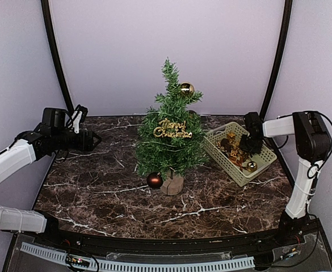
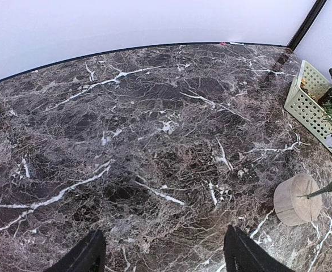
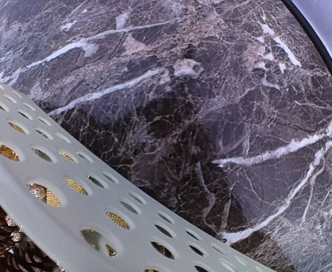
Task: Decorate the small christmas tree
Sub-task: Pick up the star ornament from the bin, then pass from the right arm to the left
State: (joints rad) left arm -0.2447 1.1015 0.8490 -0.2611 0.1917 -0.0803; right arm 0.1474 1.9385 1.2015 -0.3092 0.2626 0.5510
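Bristly small christmas tree [image 1: 167,154] (plastic needles, probably), glossy marble-look table [image 1: 97,192]

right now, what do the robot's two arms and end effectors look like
Both arms are white shells with black joints. The left arm carries looped black cables at its wrist; the left end effector is black with dark tapered fingers. The right arm has a black elbow housing and thin black cable; the right end effector is black.

The small christmas tree [image 1: 160,152] stands upright mid-frame, dark green and bristly, on a pale wooden stump [image 1: 172,184]. A gold ball [image 1: 186,88] hangs near its top, a gold sign [image 1: 172,130] across its middle, a dark red ball [image 1: 154,180] at lower left.
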